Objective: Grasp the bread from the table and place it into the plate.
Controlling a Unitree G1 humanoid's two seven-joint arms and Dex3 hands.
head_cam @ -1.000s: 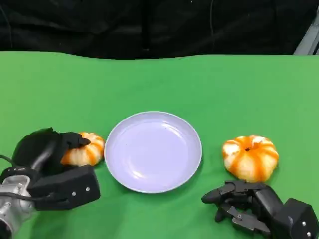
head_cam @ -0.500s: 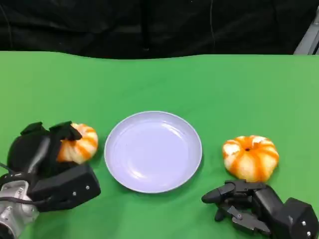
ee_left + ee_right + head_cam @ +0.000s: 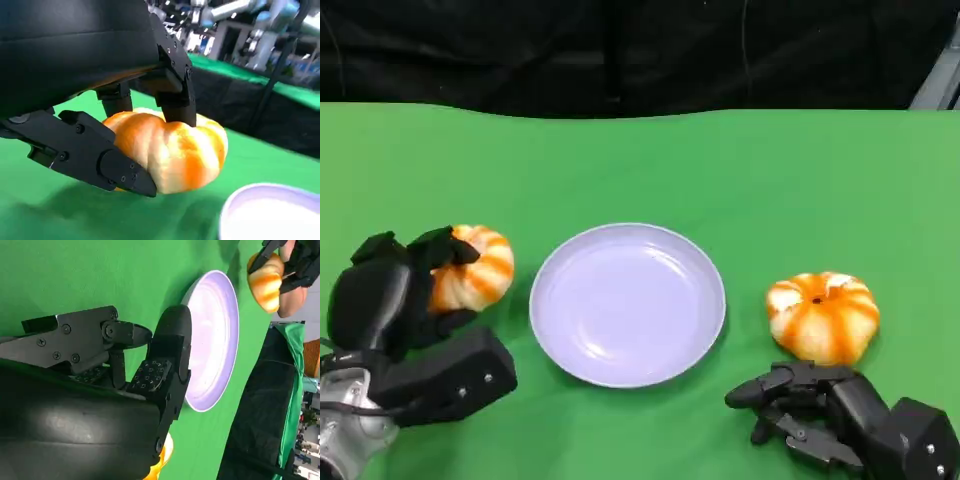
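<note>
Bread (image 3: 170,150) sits gripped in the left robot hand (image 3: 405,285); right robot hand (image 3: 800,405) rests shut, empty.

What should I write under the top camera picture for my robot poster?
The left hand holds one orange bread beside the plate; another bread waits by the right hand.

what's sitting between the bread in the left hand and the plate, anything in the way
Nothing visible. The left hand grips the bread just beside the plate, with only bare green table between them. The second bread lies on the plate's far side, near the right hand.
</note>
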